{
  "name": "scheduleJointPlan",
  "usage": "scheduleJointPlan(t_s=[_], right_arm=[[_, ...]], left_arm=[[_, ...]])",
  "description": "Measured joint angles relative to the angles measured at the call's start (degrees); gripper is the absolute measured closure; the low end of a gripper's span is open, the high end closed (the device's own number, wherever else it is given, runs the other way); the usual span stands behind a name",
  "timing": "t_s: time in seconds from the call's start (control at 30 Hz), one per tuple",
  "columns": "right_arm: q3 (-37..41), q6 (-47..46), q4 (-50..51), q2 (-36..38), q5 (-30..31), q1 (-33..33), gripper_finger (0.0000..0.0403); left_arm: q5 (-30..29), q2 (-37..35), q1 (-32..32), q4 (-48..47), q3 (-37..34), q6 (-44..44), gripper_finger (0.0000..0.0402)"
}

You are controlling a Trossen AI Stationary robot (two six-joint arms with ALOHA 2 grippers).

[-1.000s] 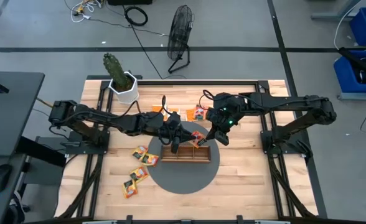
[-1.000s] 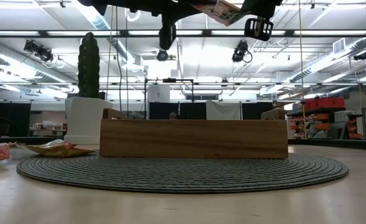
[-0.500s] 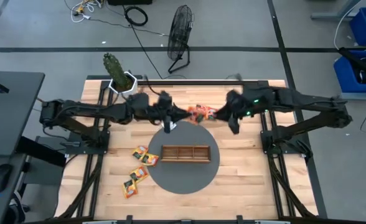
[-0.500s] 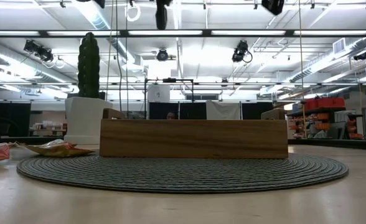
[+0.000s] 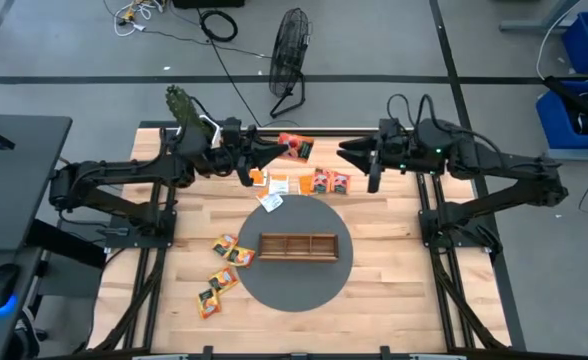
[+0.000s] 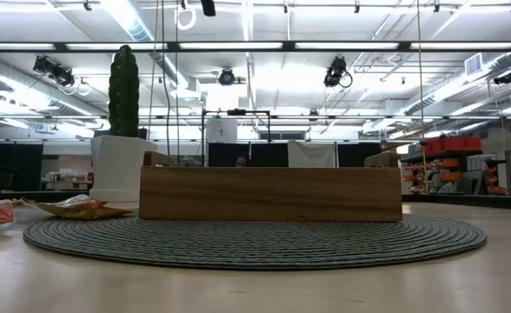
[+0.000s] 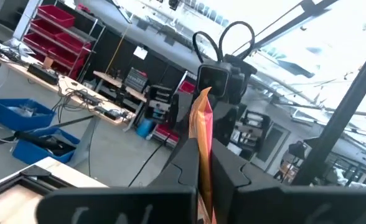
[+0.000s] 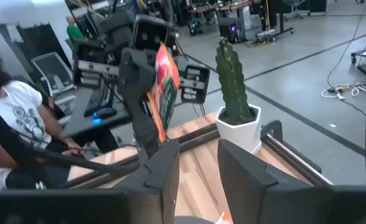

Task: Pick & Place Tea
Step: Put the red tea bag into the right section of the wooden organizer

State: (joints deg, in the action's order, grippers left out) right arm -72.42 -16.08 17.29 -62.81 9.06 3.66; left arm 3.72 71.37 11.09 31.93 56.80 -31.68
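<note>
My left gripper (image 5: 271, 150) is high over the table's far side, shut on an orange tea sachet (image 5: 294, 147), which also shows in the right wrist view (image 8: 165, 87). My right gripper (image 5: 347, 153) faces it from the right, open and empty (image 8: 198, 167). More tea sachets (image 5: 306, 183) lie flat in a row below the grippers, a white one (image 5: 270, 201) lies at the mat's edge, and others (image 5: 230, 250) lie near left. The wooden tray (image 5: 297, 245) sits on the round grey mat (image 5: 299, 285). Both grippers are above the low view's frame. My left gripper pinches the sachet between its two fingers by its lower part (image 7: 203, 167), which sits edge-on between them. The fingers come about level from the table's left. The sachet sticks out past the fingertips (image 5: 296, 147), upright and lifted clear of the table.
A cactus in a white pot (image 5: 196, 128) stands at the far left corner, close behind my left arm. A person (image 8: 12, 124) sits beyond the table's left side. The tray (image 6: 270, 193) and mat fill the table's middle. Bare wood lies near right (image 5: 394, 290).
Both grippers have risen from just over the tray and gone toward the far edge, the right one tipping from pointing steeply down to about level. They have drawn apart, left and right. The sachet that hung between them over the tray is now in my left gripper alone.
</note>
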Motion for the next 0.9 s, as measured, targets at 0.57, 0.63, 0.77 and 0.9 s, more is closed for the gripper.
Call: scheduleJointPlan(t_s=[0.57,0.63,0.77,0.9], right_arm=[[0.00,1.98,-15.89,-4.85,-2.23,-0.55,0.0286],[0.00,2.04,-19.01,-5.39,-3.77,-0.56,0.0286],[-0.04,2.55,-23.37,-8.13,-4.09,-0.38,0.0286],[-0.03,2.62,-26.70,-10.90,-3.58,0.10,0.0286]], left_arm=[[-0.82,-2.29,1.44,5.40,-0.03,2.40,0.0387],[-1.16,-2.50,1.55,5.80,0.00,2.40,0.0387],[-1.10,-2.40,1.49,6.02,0.00,2.43,0.0387],[-1.11,-2.11,1.49,5.84,-0.02,2.43,0.0387]])
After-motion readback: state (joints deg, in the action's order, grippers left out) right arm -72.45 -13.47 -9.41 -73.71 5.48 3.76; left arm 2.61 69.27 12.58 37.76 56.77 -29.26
